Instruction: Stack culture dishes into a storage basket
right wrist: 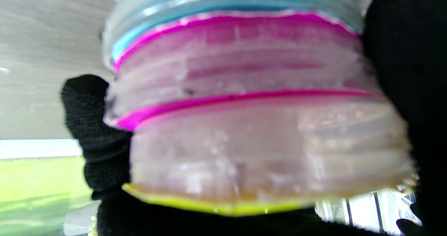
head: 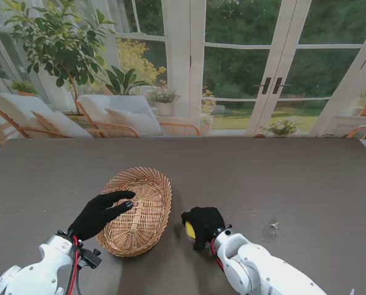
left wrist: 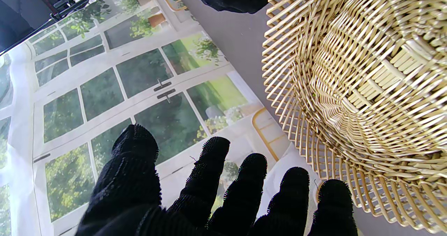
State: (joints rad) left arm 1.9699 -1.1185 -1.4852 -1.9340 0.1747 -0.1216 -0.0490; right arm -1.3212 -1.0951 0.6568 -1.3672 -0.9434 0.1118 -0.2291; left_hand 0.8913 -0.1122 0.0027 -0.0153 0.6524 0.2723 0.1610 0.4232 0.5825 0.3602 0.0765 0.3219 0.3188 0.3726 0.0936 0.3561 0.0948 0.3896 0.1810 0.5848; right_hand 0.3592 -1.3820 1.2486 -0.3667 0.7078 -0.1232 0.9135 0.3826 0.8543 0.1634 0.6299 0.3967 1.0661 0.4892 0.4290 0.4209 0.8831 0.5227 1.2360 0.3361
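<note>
On the left of the stand's view, the left hand (head: pixel 101 212) is held up on edge, empty, its black-gloved fingers (head: pixel 122 197) stretched straight and slightly apart. They reach over the left rim of the wicker basket (head: pixel 147 184); they do not press on the rim but only hover over it. The left wrist view shows the same: all five fingers (left wrist: pixel 209 166) extended with gaps between them, nothing in the palm, and the basket (left wrist: pixel 366 89) just beside them with no dishes in the part of its woven bottom that shows.

The basket is oval and sits on the dark desk (head: pixel 281 178) near me, a little left of centre.

Just to the right of the basket, close to it but not touching, the right hand (head: pixel 202 225) is curled around a stack of culture dishes (head: pixel 190 231), of which only a yellow edge shows from the stand. The right wrist view, somewhat blurred, shows the stack (right wrist: pixel 251 100) close up: clear round dishes with yellow, pink and blue bands, clamped between gloved fingers (right wrist: pixel 90 124) on one side and the rest of the glove on the other. Whether the stack rests on the desk or is lifted off it cannot be told.
</note>
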